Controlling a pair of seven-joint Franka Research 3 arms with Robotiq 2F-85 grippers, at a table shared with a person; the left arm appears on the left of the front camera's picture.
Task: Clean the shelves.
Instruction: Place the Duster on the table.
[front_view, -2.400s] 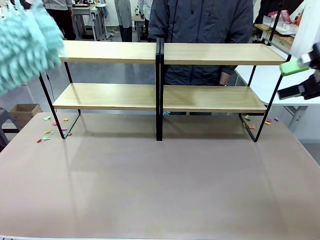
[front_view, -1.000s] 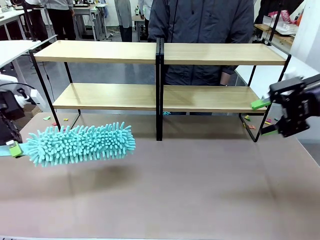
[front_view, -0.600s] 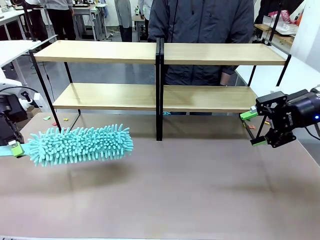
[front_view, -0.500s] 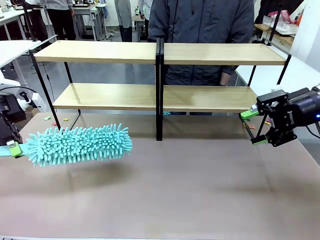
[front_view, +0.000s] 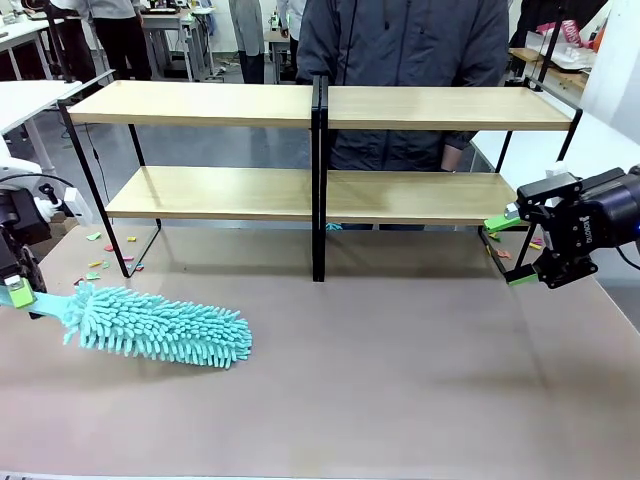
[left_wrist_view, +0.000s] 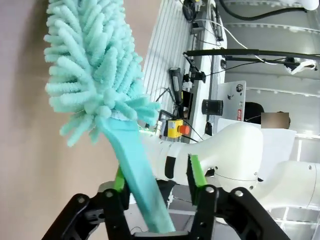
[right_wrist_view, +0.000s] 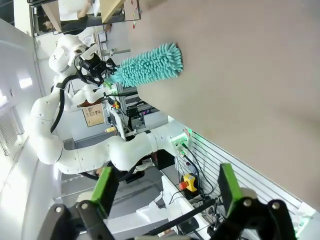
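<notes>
The shelves (front_view: 220, 104) stand across the far half of the table, two light wooden tiers on a black frame with a central upright. A teal fluffy duster (front_view: 160, 335) slants down to the tabletop at the front left, its flat handle (front_view: 48, 303) pointing left. My left gripper (front_view: 20, 290) stands open around that handle (left_wrist_view: 135, 175). The handle leans on one green pad (left_wrist_view: 119, 179), and a clear gap separates it from the other pad. My right gripper (front_view: 510, 250) is open and holds nothing. It hovers by the shelves' right leg, and its view looks across the table at the duster (right_wrist_view: 147, 65).
A person in a dark jacket (front_view: 400, 40) stands behind the shelves. Small coloured paper scraps lie on the table by the left leg (front_view: 100, 265) and the right leg (front_view: 500, 252). The brown tabletop (front_view: 380, 380) stretches bare in front.
The duster's head has dropped from hovering level above the table to slanting down to it on the right. The right gripper has moved inward and lower.
</notes>
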